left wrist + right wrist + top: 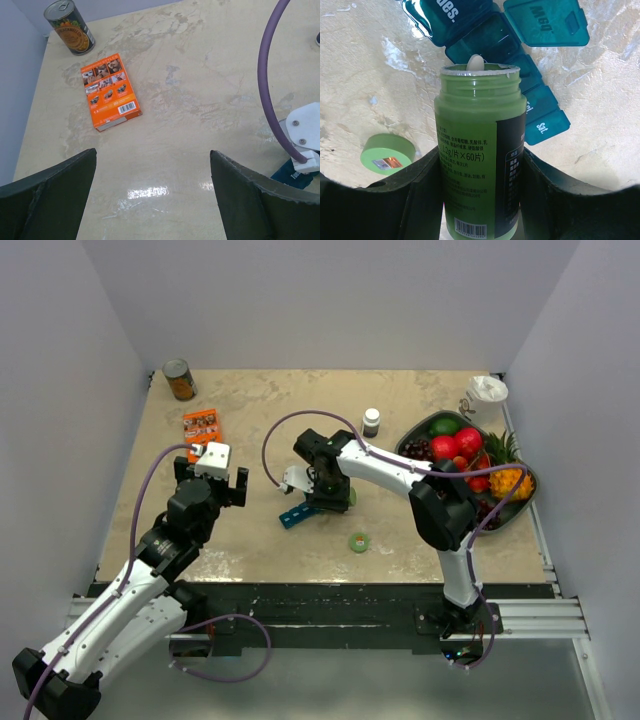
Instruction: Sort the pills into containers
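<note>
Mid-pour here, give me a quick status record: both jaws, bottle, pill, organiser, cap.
right jaws: shut on green bottle, mouth aimed at organiser
pill: one white, at the bottle's rim, not yet out
organiser: teal, two lids flipped open
cap: green, off, lying on the table
left jaws: open, empty, over bare table near orange box

High camera overlooks the table (260, 400); wrist cameras seemingly peer close.
</note>
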You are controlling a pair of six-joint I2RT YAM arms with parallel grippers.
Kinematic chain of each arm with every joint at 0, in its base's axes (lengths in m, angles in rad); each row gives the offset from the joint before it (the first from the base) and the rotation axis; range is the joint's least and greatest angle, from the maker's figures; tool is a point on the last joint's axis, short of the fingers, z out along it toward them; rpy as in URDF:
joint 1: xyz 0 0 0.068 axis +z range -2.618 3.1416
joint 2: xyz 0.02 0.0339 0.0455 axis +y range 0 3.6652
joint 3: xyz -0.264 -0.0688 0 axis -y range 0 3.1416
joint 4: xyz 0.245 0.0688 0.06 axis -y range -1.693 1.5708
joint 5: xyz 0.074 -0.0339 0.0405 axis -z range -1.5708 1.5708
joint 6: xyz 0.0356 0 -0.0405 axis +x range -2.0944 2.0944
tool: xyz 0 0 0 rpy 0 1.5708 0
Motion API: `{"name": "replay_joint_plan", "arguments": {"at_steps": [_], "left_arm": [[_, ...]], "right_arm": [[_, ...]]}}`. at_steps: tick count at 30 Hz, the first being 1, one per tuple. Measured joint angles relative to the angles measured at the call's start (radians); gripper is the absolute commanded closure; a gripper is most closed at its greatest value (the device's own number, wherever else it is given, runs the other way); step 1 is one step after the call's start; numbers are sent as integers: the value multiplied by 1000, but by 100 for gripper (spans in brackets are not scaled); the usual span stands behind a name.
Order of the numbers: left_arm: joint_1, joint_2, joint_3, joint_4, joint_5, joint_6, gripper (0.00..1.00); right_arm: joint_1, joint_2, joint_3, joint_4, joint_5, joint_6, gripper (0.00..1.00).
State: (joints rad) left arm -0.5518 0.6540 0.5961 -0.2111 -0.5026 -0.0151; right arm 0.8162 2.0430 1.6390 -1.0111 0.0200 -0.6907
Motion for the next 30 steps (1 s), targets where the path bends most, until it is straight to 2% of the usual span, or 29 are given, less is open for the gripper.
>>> {"name": "replay_joint_plan", "arguments": {"at_steps": [30], "left_arm": [[2,-5,0,0,1,0,1]], "right_arm": [[10,0,18,-25,40,0,100]]}}
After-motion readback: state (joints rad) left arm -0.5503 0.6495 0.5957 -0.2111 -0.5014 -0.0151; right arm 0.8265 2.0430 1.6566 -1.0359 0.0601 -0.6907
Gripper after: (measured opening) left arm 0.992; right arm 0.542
